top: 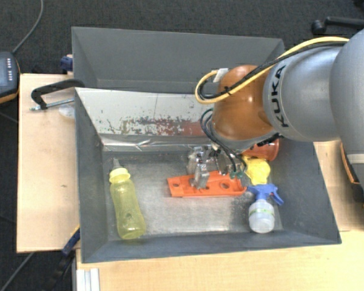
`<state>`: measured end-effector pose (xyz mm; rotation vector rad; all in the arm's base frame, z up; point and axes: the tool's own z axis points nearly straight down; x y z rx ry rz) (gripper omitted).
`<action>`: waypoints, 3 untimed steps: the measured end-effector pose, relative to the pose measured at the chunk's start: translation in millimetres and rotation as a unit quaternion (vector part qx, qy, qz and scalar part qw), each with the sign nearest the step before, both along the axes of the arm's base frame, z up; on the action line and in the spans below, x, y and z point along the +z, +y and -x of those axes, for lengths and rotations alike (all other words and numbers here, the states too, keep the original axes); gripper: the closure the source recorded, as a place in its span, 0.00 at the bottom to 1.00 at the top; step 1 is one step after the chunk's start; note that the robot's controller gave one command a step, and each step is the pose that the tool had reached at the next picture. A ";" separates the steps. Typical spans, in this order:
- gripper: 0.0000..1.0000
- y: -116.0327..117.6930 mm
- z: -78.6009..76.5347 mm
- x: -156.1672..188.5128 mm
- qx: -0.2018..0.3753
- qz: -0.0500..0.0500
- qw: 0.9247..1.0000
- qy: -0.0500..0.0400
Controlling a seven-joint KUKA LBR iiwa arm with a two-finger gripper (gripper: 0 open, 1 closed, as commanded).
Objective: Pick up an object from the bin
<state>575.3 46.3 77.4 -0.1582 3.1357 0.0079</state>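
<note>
My gripper [205, 162] hangs low in the middle of the bin, directly above a flat orange plastic piece [185, 188] that lies lengthwise on the floor, and seems to touch its top edge. Just right of the gripper sits a small yellow thing [258, 171]. In front of that lies a white spray bottle [262, 214] with a blue trigger head.
A translucent yellow bottle [126, 208] lies along the left wall, well away from the gripper. A red-orange thing [270, 150] peeks out under the arm's orange cover at the right. The arm and its cables cover the bin's back right.
</note>
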 end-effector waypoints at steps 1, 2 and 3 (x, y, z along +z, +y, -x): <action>1.00 0.0 0.0 0.0 0.000 0.000 1.000 0.000; 1.00 12.3 8.1 199.7 -0.003 -0.001 1.000 -0.002; 1.00 13.7 8.9 222.7 -0.003 -0.001 1.000 -0.002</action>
